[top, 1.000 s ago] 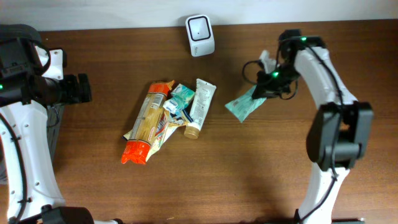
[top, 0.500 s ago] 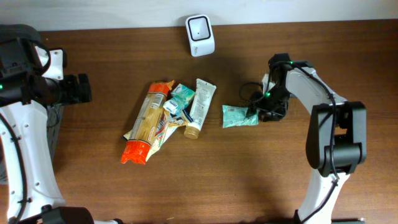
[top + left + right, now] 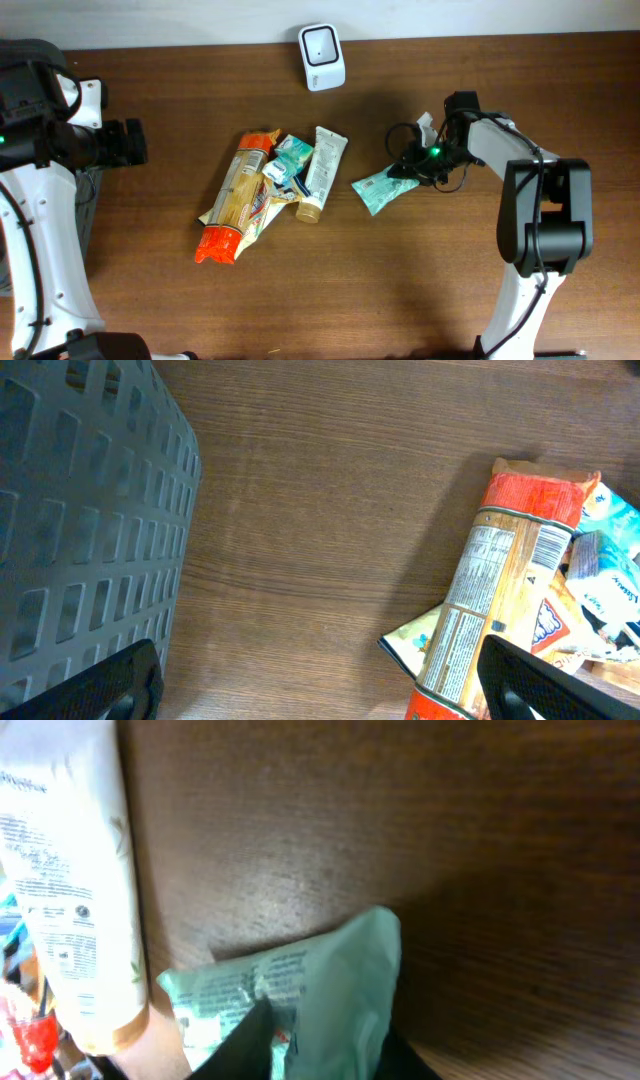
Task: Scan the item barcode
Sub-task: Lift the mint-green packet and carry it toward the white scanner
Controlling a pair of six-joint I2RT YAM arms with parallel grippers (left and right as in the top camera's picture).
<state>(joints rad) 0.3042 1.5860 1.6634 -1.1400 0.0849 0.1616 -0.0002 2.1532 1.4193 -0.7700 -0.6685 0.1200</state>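
A teal packet lies on the brown table, right of the pile of goods. My right gripper is at its right end. In the right wrist view the packet is between the two dark fingers of that gripper, a fold of it rising between them. The white scanner stands at the table's far edge, apart from the packet. My left gripper hovers wide open at the far left; in the left wrist view it holds nothing between its fingers.
The pile holds an orange pasta pack, a white tube and small blue-green packets. The tube lies just left of the teal packet. A grey slotted basket stands by the left arm.
The right gripper held the packet up a second ago, set it flat on the table and opened, and is now closing on its right end again. The packet has turned. The left arm is still.
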